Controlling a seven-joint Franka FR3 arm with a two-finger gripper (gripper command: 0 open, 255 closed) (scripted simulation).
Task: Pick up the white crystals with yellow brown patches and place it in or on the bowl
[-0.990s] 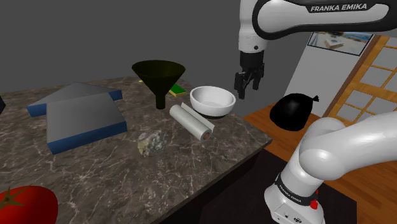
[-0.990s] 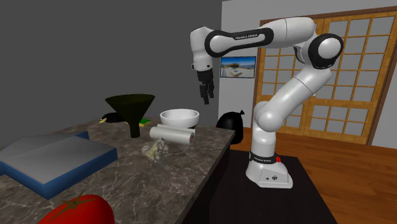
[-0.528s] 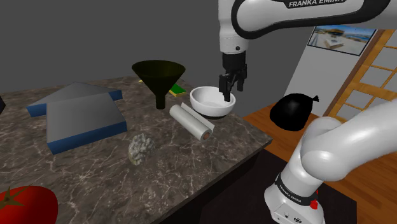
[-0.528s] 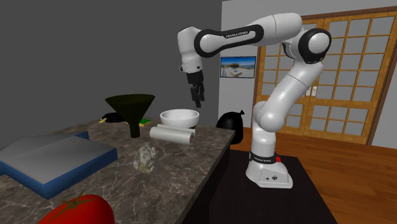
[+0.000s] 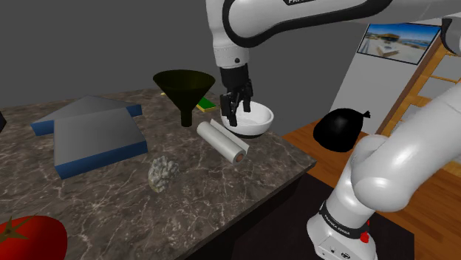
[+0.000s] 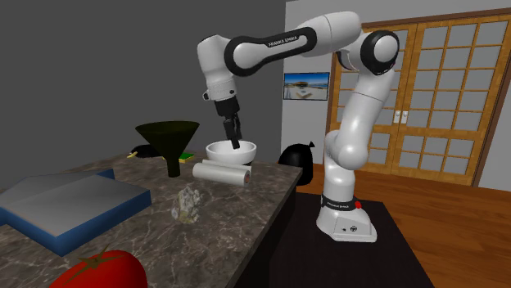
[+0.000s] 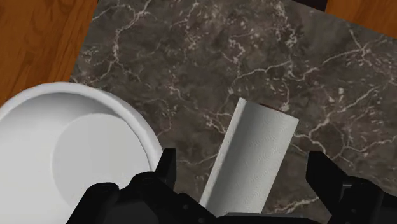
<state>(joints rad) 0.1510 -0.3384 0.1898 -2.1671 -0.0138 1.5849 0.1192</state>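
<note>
we read this as a home, kitchen side. dark marble counter (image 5: 222, 199) carries a bowl (image 6: 221, 155), funnel (image 6: 168, 135), paper roll (image 6: 221, 173) and tomato (image 6: 102, 270). around it we see a wood floor (image 6: 458, 237), gridded wooden double doors (image 6: 442, 98), a framed picture (image 6: 306, 85) on a grey wall (image 6: 123, 65), and a black bag (image 6: 296, 155) on the floor.

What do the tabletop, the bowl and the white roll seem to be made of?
The tabletop looks like dark polished stone, probably marble, by its pale veins. The bowl is plain white and smooth, perhaps ceramic; uncertain. The roll seems paper towel: matte, finely embossed.
</note>
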